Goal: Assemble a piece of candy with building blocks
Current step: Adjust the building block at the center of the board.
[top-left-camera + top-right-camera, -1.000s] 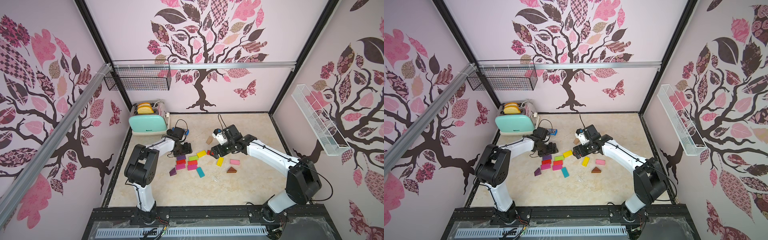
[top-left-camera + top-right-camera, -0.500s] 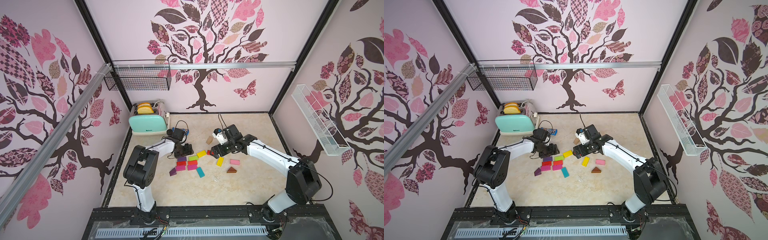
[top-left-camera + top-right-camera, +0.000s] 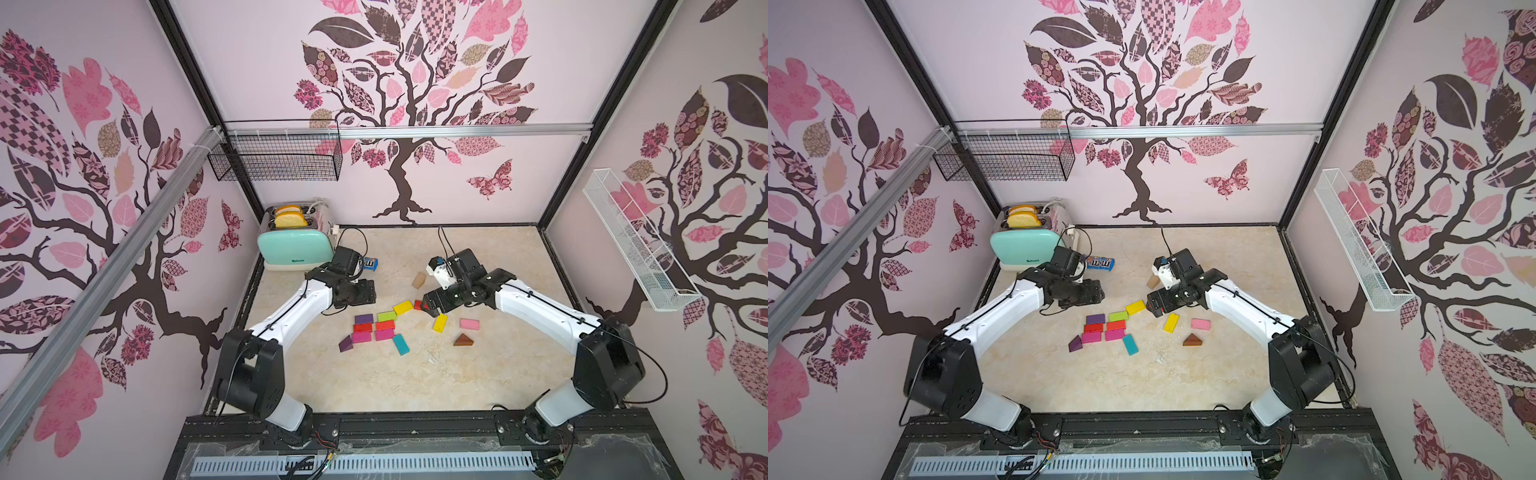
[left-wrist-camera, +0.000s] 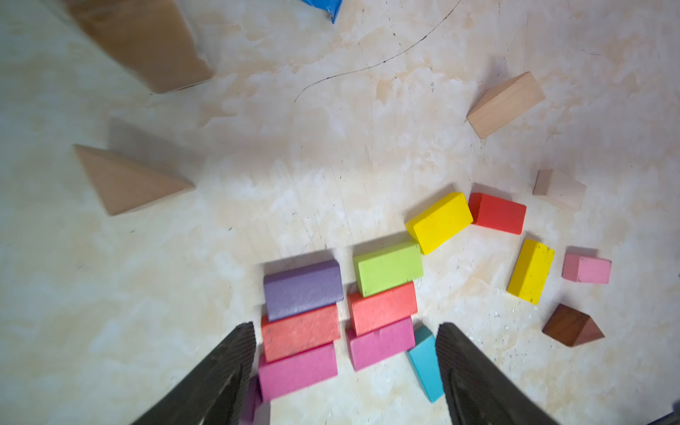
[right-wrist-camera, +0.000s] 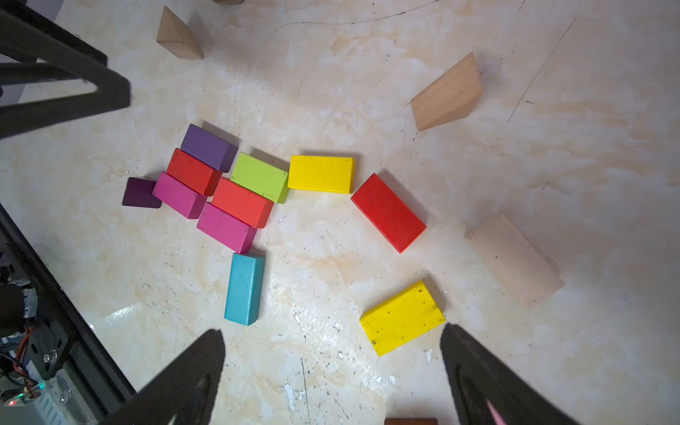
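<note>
The building blocks lie mid-table. A tight cluster (image 3: 373,327) of purple, green, red and magenta rectangles has a purple triangle (image 3: 345,343) and a teal block (image 3: 401,344) at its edges. Loose near it are two yellow blocks (image 3: 402,307) (image 3: 440,323), a red block (image 5: 388,212), a pink block (image 3: 469,324), a brown triangle (image 3: 463,340) and a tan block (image 3: 419,281). My left gripper (image 4: 346,331) hovers open over the cluster (image 4: 338,312). My right gripper (image 5: 331,335) is open and empty above bare table, with a yellow block (image 5: 402,318) beside one finger.
A mint toaster (image 3: 295,247) stands at the back left, with a blue M&M's packet (image 3: 369,263) beside it behind my left wrist. A black wire basket (image 3: 276,156) and a white rack (image 3: 636,241) hang on the walls. A tan triangle (image 4: 128,182) lies apart.
</note>
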Available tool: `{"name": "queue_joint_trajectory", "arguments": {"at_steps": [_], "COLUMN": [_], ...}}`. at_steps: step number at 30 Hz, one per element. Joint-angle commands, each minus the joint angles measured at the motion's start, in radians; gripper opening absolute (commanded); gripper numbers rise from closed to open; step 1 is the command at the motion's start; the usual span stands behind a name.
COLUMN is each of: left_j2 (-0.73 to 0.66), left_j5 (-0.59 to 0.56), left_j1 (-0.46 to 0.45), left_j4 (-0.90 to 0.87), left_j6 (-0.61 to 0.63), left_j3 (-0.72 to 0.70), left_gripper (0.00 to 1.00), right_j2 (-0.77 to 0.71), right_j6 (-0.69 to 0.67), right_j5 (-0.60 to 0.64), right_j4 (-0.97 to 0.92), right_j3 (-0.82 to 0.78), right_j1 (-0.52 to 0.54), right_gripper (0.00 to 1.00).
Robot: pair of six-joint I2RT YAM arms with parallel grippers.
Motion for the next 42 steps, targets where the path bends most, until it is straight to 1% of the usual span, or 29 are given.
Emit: {"name": "queue_joint_trajectory", "arguments": {"at_steps": [1, 2, 5, 10, 12, 16, 19, 23, 28, 30, 33, 35, 36, 39, 42], "left_j2": [-0.058, -0.084, -0.126, -0.118, -0.112, -0.091, -0.053, -0.006, 0.034, 0.055, 0.075, 0.081, 0.081, 0.078, 0.079], "left_j5": [-0.026, -0.021, -0.038, -0.132, -0.135, -0.152, -0.156, -0.209, -0.217, -0.219, -0.229, -0.23, -0.233, -0.232, -0.232], "left_j1": [-0.007, -0.007, -0.017, -0.063, -0.082, -0.09, -0.089, -0.09, -0.09, -0.09, -0.09, -0.09, -0.09, -0.086, -0.085], "left_j4": [-0.156, -0.155, -0.162, -0.205, -0.196, -0.192, -0.189, -0.204, -0.186, -0.169, -0.154, -0.147, -0.145, -0.144, -0.147], "left_j6": [0.043, 0.033, 0.01, -0.007, -0.011, 0.004, 0.033, 0.068, 0.07, 0.061, 0.051, 0.047, 0.045, 0.04, 0.041], "left_j3": [-0.073, -0.1, -0.157, -0.201, -0.211, -0.209, -0.197, -0.168, -0.168, -0.174, -0.184, -0.189, -0.19, -0.193, -0.2], "left_gripper": [0.82, 0.83, 0.82, 0.83, 0.83, 0.82, 0.79, 0.77, 0.73, 0.71, 0.65, 0.64, 0.61, 0.5, 0.45], "right_j2": [-0.067, -0.083, -0.124, -0.161, -0.166, -0.173, -0.156, -0.125, -0.095, -0.082, -0.072, -0.069, -0.067, -0.062, -0.056], "right_j6": [0.031, 0.041, 0.064, 0.057, 0.056, 0.063, 0.059, 0.049, 0.051, 0.052, 0.052, 0.05, 0.049, 0.048, 0.05], "right_j5": [-0.056, -0.074, -0.126, -0.173, -0.19, -0.209, -0.216, -0.222, -0.225, -0.226, -0.227, -0.224, -0.221, -0.219, -0.219], "right_j4": [0.001, 0.009, 0.019, 0.017, 0.015, 0.046, 0.057, 0.057, 0.062, 0.063, 0.06, 0.056, 0.056, 0.052, 0.05], "right_j3": [-0.025, -0.04, -0.074, -0.111, -0.119, -0.142, -0.142, -0.125, -0.103, -0.092, -0.077, -0.07, -0.068, -0.059, -0.05], "right_j1": [-0.004, -0.003, -0.004, -0.003, -0.004, -0.004, -0.004, -0.003, -0.003, -0.004, -0.003, -0.004, -0.003, -0.003, -0.003], "right_gripper": [0.97, 0.99, 0.99, 0.99, 0.99, 0.99, 0.99, 0.99, 0.99, 0.99, 0.99, 0.99, 0.99, 0.99, 0.99]}}
